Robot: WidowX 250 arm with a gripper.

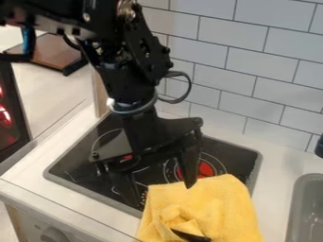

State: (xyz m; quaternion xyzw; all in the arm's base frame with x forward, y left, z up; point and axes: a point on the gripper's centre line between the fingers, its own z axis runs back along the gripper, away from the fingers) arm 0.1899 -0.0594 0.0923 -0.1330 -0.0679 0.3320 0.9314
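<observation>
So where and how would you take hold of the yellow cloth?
I'd pinch the yellow cloth at its bunched, raised fold, coming from above with the fingers astride it. The cloth's far part looks flatter, with less to pinch. I'd keep clear of the dark object beside the fold, as it could be caught too.

The pincer (161, 194) and the black arm (104, 30), itself cut off at the view's top, hide part of the stove (249, 163), while the yellow cloth (221, 203) covers its corner nearest the bench's (277, 184) front edge and sink. Folds partly hide a dark object (189, 236), too little of it visible to identify. The view's right edge cuts off the sink (295, 203) and a black thing (319, 147) by the bench's back edge.
</observation>
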